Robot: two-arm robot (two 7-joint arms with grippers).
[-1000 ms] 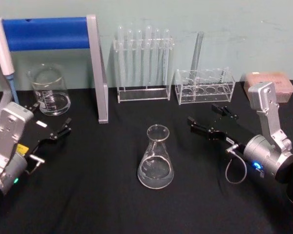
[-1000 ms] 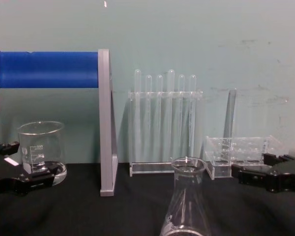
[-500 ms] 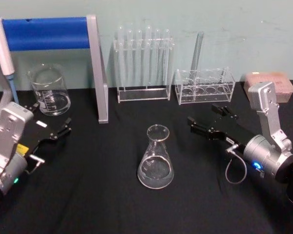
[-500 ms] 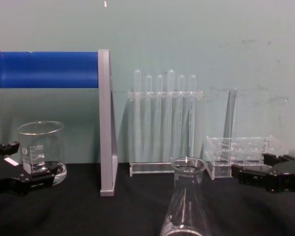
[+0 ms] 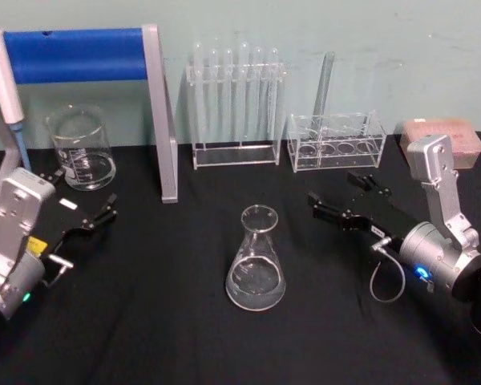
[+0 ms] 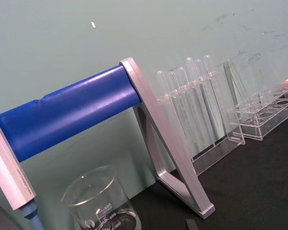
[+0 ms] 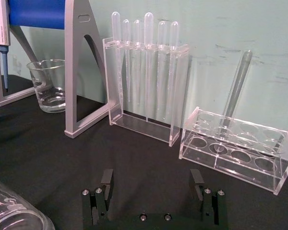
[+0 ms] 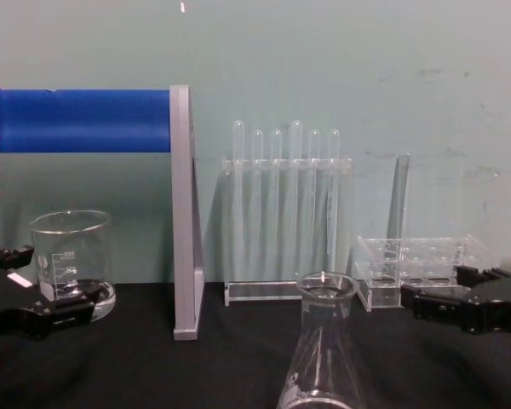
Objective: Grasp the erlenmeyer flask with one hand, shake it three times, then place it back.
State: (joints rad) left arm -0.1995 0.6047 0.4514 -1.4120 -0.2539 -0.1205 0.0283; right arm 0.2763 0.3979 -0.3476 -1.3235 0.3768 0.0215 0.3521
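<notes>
With the erlenmeyer flask (image 5: 256, 262) upright mid-table, untouched, the right gripper (image 5: 340, 198) at its 2 o'clock, fingers spread wide and empty, should close squarely around the neck; the left gripper (image 5: 86, 213) idles open at 10 o'clock

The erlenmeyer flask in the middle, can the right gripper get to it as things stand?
Probably yes. The right gripper is open, pointing past the erlenmeyer flask, with bare black cloth between them.

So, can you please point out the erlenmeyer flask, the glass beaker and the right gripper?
erlenmeyer flask (image 5: 256, 277): head view, on its conical body.
glass beaker (image 5: 82, 152): head view, on its wall.
right gripper (image 5: 337, 197): head view, midway between its open fingertips.
</notes>
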